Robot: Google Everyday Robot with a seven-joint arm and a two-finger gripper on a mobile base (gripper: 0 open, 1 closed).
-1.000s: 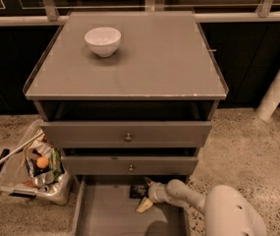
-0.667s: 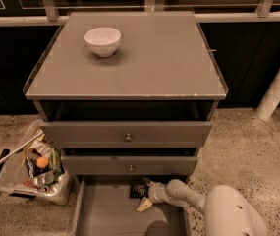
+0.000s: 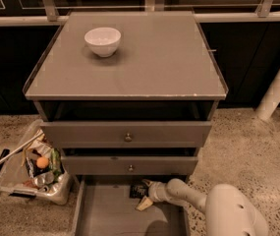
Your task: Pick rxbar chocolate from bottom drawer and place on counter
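The claw (image 3: 143, 194) is positioned low in the bottom drawer (image 3: 105, 215), at its far edge, with its fingers (image 3: 144, 204) spread apart around the right end of the chocolate bar (image 3: 136, 190), which lies flat just under the middle drawer (image 3: 129, 165). The bar should be centred between the fingers before closing, and it should be drawn toward the near side before lifting, so the drawer front above is cleared on the way to the bench (image 3: 149, 63). Compared with the earlier frames, no shift of claw or bar is detected.
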